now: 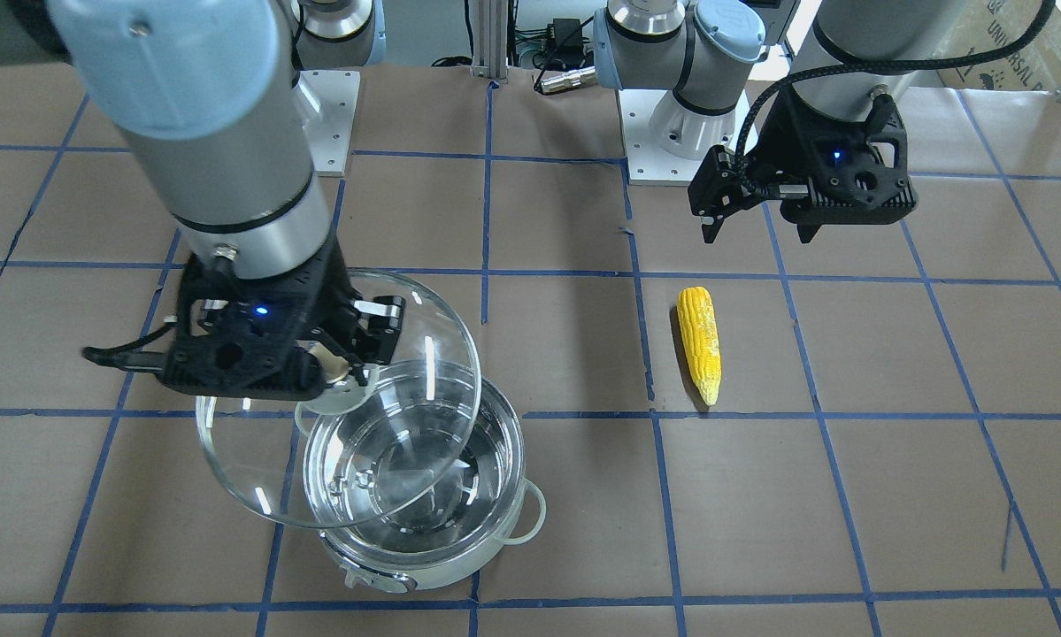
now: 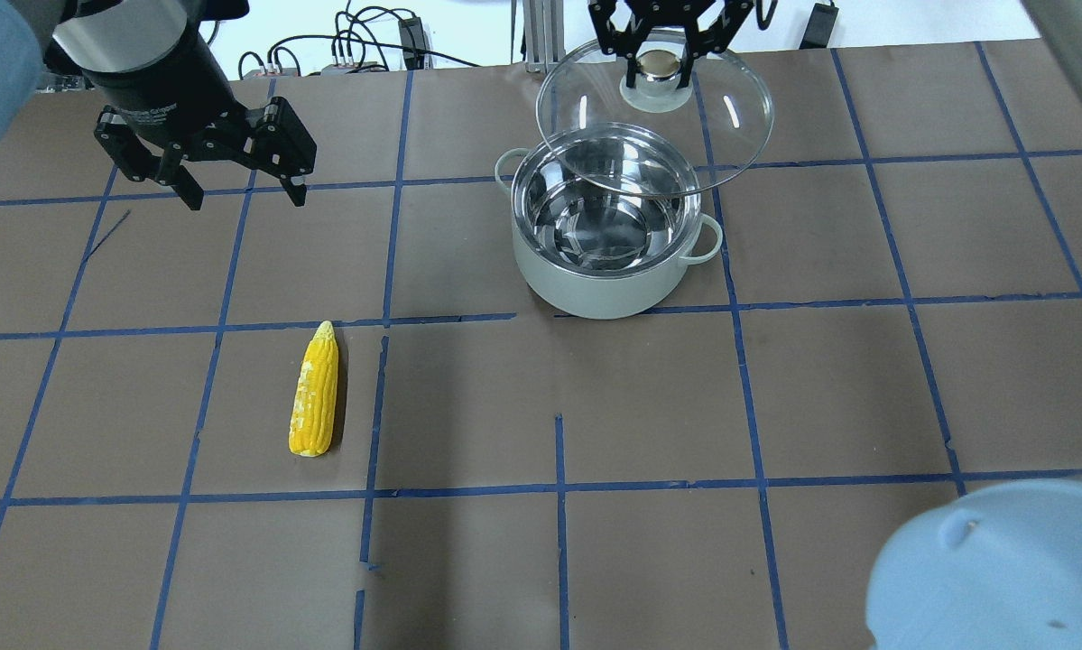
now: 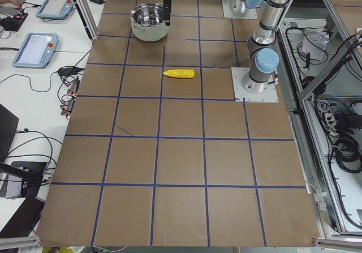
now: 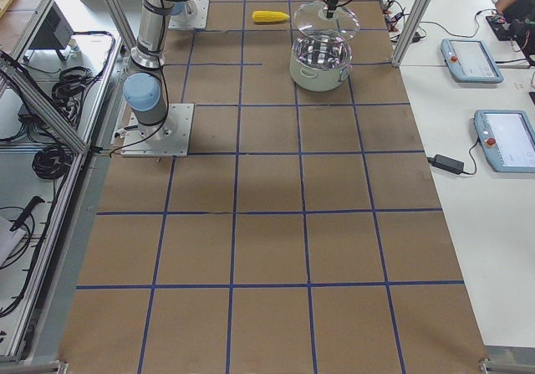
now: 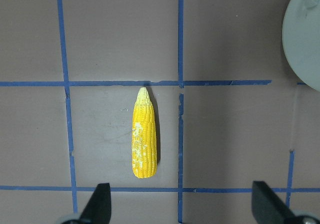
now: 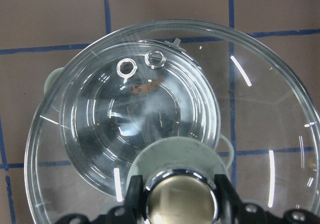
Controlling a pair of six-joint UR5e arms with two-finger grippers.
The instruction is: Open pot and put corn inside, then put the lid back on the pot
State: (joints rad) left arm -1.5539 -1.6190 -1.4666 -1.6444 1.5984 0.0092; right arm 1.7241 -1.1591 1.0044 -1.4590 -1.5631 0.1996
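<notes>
The pot (image 2: pixel 608 271) stands open on the brown table, with a shiny empty inside; it also shows in the front view (image 1: pixel 424 548). My right gripper (image 2: pixel 656 61) is shut on the knob of the clear glass lid (image 2: pixel 730 117). It holds the lid tilted above the pot's far rim, partly over the opening. In the right wrist view the lid (image 6: pixel 270 108) fills the frame, with the pot (image 6: pixel 52 78) below it. The corn (image 2: pixel 315 393) lies flat on the table, well to the pot's left. My left gripper (image 2: pixel 245 194) hangs open and empty above the table beyond the corn, which shows in the left wrist view (image 5: pixel 144 134).
Blue tape lines (image 2: pixel 383 271) grid the brown table. The arm bases (image 1: pixel 663 133) stand at the robot's edge of the table. Operator pendants (image 4: pixel 472 56) and cables lie on the white bench beyond the table's far edge.
</notes>
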